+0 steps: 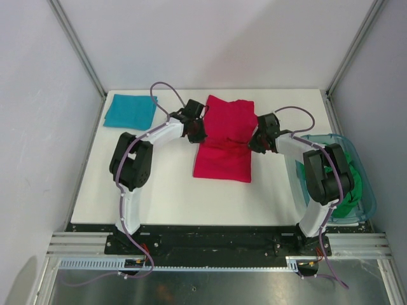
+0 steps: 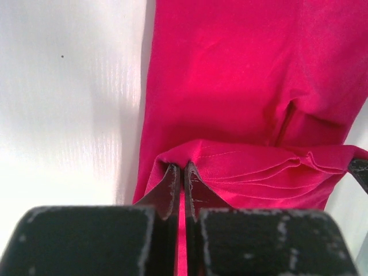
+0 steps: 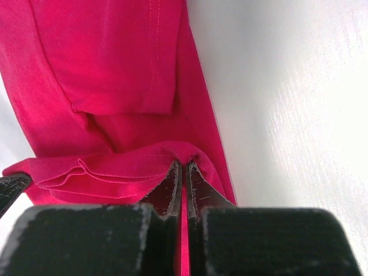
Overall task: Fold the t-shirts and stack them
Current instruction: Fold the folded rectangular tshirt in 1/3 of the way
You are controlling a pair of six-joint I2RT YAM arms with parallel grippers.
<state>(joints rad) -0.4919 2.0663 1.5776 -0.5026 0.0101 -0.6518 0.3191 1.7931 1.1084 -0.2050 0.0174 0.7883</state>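
From above, the crimson t-shirt [image 1: 224,143] lies partly folded in the middle of the white worktop [image 1: 165,190], its near edge straight and its far edge short of the back wall [image 1: 222,38]; bare surface runs along its near side and to its left. The left hand [image 1: 196,130] sits at the shirt's left edge and the right hand [image 1: 257,141] at its right edge, so both arms reach inward across the worktop. The teal t-shirt [image 1: 130,111] lies flat in the far left corner, well apart from the crimson one; the green t-shirt [image 1: 348,206] is bunched inside the clear tub [image 1: 371,197] at the right edge, just beside the right arm. Pale walls close in the left, far and right sides.

In the left wrist view, the left hand [image 2: 179,172] is clenched on a raised fold at the shirt's edge, fingers pressed together with cloth between them; the crimson t-shirt [image 2: 230,75] spreads away ahead, its long edge running beside bare, glossy worktop on the left; one finger of the other hand shows at the right border.

In the right wrist view, the right hand [image 3: 182,169] likewise grips a pinched fold of the shirt's edge, fingers nearly closed; bare worktop lies open to the right, and layered cloth edges hang leftward.
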